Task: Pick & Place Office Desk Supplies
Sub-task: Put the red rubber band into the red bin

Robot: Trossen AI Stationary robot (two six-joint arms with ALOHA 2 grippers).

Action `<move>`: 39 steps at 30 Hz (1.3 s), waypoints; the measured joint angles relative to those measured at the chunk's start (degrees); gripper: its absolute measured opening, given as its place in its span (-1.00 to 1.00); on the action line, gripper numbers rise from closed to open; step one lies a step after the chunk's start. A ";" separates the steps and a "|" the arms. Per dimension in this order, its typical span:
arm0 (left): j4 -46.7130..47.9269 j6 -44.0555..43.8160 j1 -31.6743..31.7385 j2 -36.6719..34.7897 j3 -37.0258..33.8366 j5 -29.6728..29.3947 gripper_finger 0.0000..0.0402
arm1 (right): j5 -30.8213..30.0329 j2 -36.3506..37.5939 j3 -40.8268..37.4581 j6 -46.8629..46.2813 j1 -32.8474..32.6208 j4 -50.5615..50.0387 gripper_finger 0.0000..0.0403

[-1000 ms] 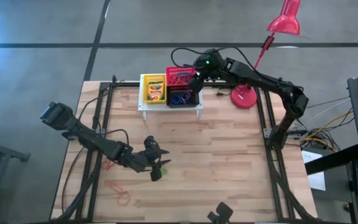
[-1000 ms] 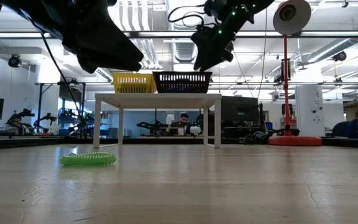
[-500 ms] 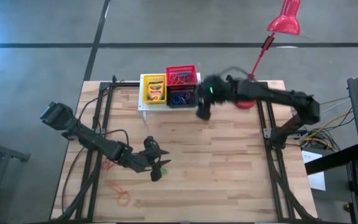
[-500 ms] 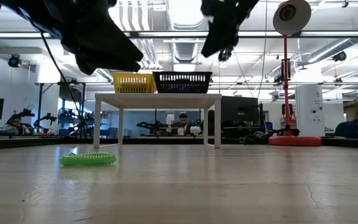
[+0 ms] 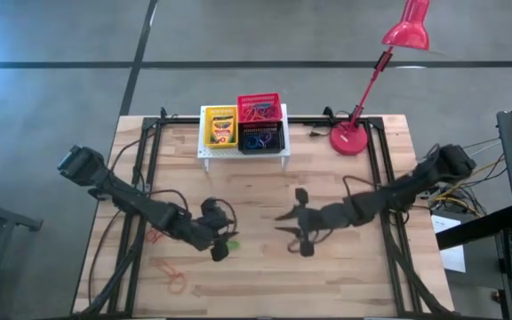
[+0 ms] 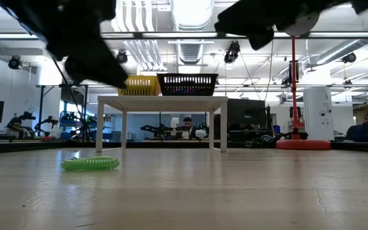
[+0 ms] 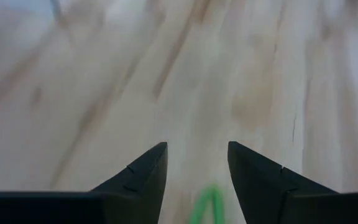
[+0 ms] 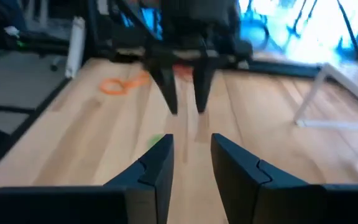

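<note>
The left claw (image 5: 221,240) hovers released just over the green loop (image 5: 230,244); the right claw (image 5: 293,229), empty and part-closed, waits farther off.

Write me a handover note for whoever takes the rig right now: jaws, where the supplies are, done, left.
Left gripper: jaws open, empty, low over the green loop on the table's front left.
Right gripper: mid-table, jaws apart with a gap, empty.
On the white stand: crayon box in the yellow basket; red basket and black basket hold loops.
Done: those stowed.
Left: green loop, plus red loop and orange loops near the front-left edge.
</note>
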State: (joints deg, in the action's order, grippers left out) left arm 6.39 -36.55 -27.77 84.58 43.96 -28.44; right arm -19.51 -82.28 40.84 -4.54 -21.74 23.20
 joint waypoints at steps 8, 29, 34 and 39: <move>39.73 -30.13 -3.05 0.00 7.79 19.46 -0.25 | -0.17 -6.49 -3.93 1.25 -0.16 10.07 -0.54; 51.83 -64.50 -10.71 -0.07 -5.96 41.57 -0.27 | -0.11 -8.72 1.51 6.69 1.14 10.14 -0.59; 50.43 -64.47 -10.70 -0.11 -7.76 42.51 -0.35 | -0.04 -8.72 1.45 5.73 1.14 9.97 -0.62; 50.58 -63.29 -10.67 -0.10 -8.01 41.75 -0.58 | -0.02 -8.72 1.40 5.20 1.14 9.93 -0.63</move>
State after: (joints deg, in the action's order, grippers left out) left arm 56.97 -99.85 -38.44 84.47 35.95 13.31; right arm -19.53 -91.00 42.24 0.66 -20.60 33.12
